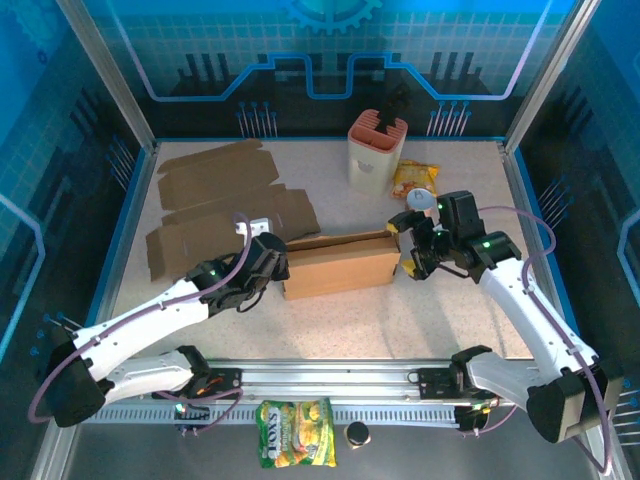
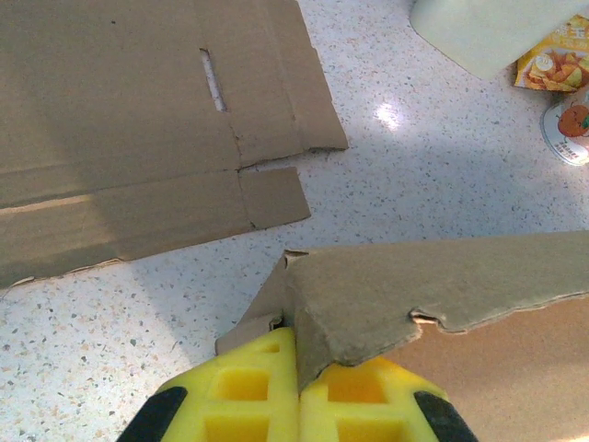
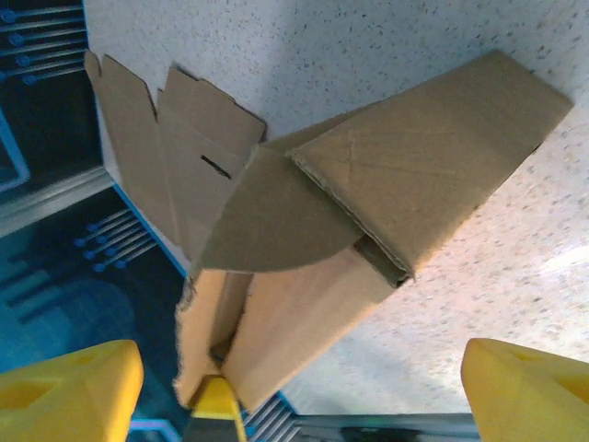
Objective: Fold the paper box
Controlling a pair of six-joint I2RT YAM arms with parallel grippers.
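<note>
Landmark: the cream bin [image 1: 376, 150] with the pink rim, toward the back of the table [image 1: 450, 320].

We found the paper box [image 1: 340, 265] lying lengthwise on the table, near the bin, on its arm-base side. It was partly folded. In the right wrist view one end flap stood loose and the end was not closed up.

The left gripper [image 1: 268, 262] sat at the box end farther left of the bin. In the left wrist view we saw its yellow pads [image 2: 248, 387] pressed together, with a torn cardboard edge of the box [image 2: 442, 295] pinched in the seam between them. We marked it clamped on the box.

The right gripper [image 1: 412, 250] sat at the other box end, almost straight toward the bases from the bin. In its wrist view we saw the yellow fingers [image 3: 69, 391] spread wide at the frame edges, with the box end [image 3: 414, 175] between them and touching neither. We marked it apart and holding nothing.

The flat cardboard sheets [image 1: 215, 205] lay well left of the bin, apart from the box. A yellow snack packet [image 1: 415, 180] lay just right of the bin, and a small round cup [image 1: 420, 200] lay just beyond that on the base side. A green-yellow candy bag [image 1: 297, 447] lay far from the bin, past the arm rail, with a small dark item beside it that we could not tell.
</note>
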